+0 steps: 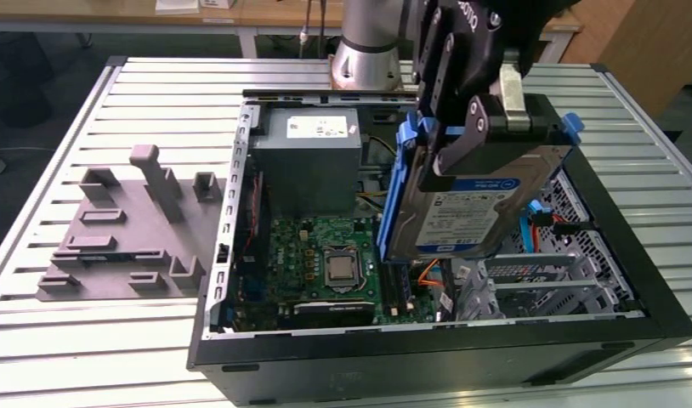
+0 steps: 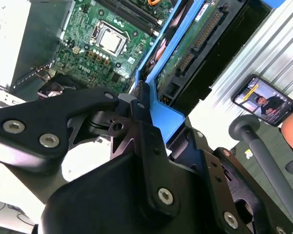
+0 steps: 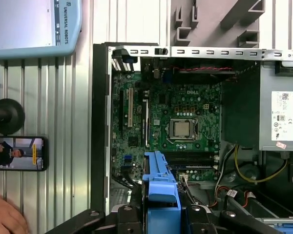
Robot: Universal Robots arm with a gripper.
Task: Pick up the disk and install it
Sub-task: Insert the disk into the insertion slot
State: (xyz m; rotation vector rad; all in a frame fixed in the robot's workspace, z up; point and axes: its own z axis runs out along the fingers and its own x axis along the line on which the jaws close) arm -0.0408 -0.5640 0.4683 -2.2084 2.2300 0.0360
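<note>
The disk (image 1: 471,214) is held clamped by its flat faces in the gripper (image 1: 488,140), with the open case (image 1: 437,357) below it.

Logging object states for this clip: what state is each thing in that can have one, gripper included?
Silver hard drive in a blue plastic carrier, the disk: lifted, tilted, over the open case, not installed.
Black gripper: shut on the disk.
Black computer tower case: lying on its side, side panel off.
Processor socket on the green board: uncovered, no cooler.
Black phone: screen lit.
</note>
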